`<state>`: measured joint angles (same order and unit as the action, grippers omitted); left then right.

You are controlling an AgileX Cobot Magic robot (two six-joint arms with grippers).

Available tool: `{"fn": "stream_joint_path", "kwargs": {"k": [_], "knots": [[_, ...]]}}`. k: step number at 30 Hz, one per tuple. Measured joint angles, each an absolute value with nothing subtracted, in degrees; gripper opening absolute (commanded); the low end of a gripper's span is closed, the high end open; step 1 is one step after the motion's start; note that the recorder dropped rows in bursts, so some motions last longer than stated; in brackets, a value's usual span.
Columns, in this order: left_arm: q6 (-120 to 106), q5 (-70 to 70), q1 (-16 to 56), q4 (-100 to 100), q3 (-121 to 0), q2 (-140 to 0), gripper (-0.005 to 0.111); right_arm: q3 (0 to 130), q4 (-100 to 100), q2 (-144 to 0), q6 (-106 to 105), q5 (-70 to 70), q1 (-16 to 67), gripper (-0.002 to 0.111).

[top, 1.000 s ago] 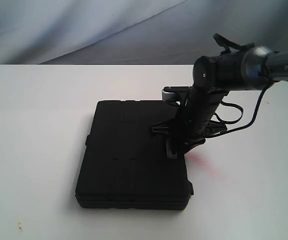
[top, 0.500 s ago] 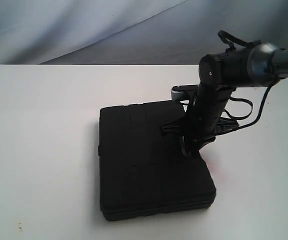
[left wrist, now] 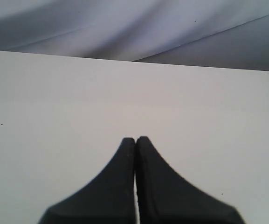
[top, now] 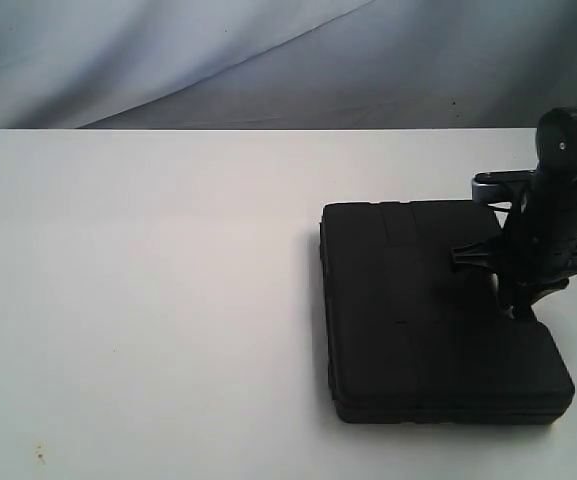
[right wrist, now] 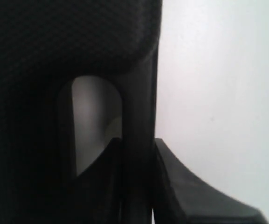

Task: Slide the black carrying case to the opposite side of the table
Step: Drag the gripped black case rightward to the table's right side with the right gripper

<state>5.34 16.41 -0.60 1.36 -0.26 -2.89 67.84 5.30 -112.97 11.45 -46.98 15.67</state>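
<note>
The black case [top: 418,310] lies flat on the white table [top: 148,280], at the right side in the exterior view. My right gripper [top: 521,300] stands over the case's right edge, pointing down. In the right wrist view the right gripper [right wrist: 138,144] is shut on the handle bar [right wrist: 136,116] of the case [right wrist: 55,46], with one finger [right wrist: 106,168] inside the handle slot and the other finger [right wrist: 181,182] outside it. The left gripper [left wrist: 135,139] is shut with nothing in it, over bare table [left wrist: 55,93]. It is out of the exterior view.
A grey cloth backdrop [top: 268,60] hangs behind the table's far edge. The case's right corner sits close to the right border of the exterior view. A few tiny dark specks [top: 39,455] mark the table at the near left.
The right gripper has travelled to the right with the case's handle in it. The case has slid from the table's middle to its right side, turning slightly.
</note>
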Motion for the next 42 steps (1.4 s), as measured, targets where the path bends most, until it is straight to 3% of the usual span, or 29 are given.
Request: {"fn": "stream_joint_path", "kwargs": {"k": [6,42], "knots": [[5.34,16.41,-0.6,1.36,-0.26,-2.89,0.0,67.61,7.09,-112.3,10.47,-46.84,12.37,0.0],[5.34,16.41,-0.6,1.36,-0.26,-2.89,0.0,67.61,12.8,-112.3,12.14,-46.94,12.03,0.0]]}}
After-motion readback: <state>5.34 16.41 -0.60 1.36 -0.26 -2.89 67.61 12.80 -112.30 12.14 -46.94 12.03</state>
